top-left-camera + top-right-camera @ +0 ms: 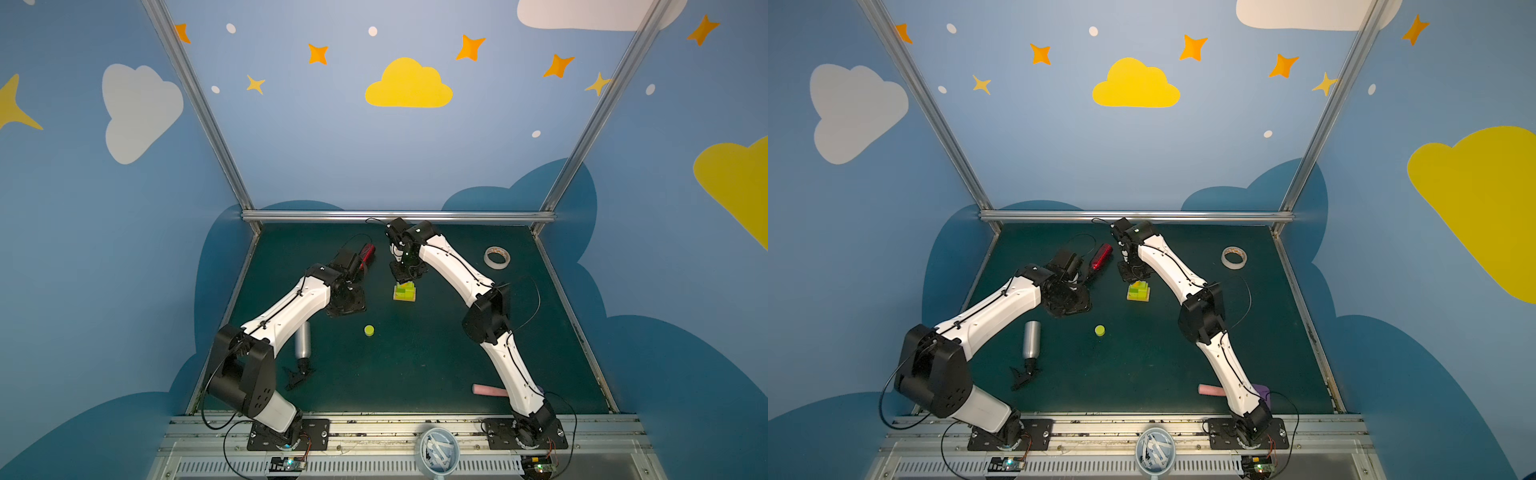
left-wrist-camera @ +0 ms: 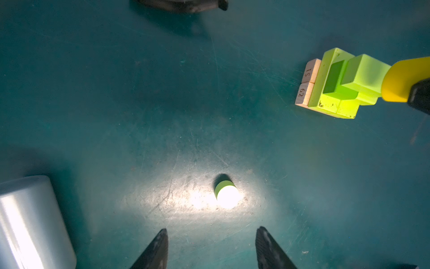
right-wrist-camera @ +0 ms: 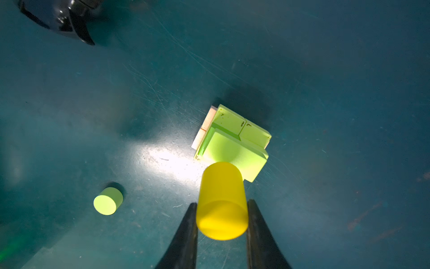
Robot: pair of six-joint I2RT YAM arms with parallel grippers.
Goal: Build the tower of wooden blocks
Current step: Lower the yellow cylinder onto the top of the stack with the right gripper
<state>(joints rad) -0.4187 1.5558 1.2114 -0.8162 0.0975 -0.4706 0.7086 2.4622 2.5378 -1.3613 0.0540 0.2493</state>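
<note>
Green is most of what I see in the little tower [image 1: 405,291] in both top views. It stands on the dark mat [image 1: 415,374], toward the back. One lime round block [image 1: 369,330] sits on the mat, apart from the tower and nearer the front.

From the left wrist camera, two tan bars [image 2: 307,80] lie side by side at the bottom, and green blocks [image 2: 335,102] sit on them in steps. The left gripper [image 2: 211,229] hangs over the mat with its jaws apart and nothing between them. The lime round block sits just ahead of it.

From the right wrist camera, the right gripper [image 3: 222,202] squeezes a yellow round block [image 3: 222,186] by its sides, right above the top step of the tower. I cannot tell if it touches the tower yet.

So I think most of the job is done: the bottom and the steps are built. The yellow round block has to be set down and let go. Then the lime round block has to be picked up and put on the very top.
</note>
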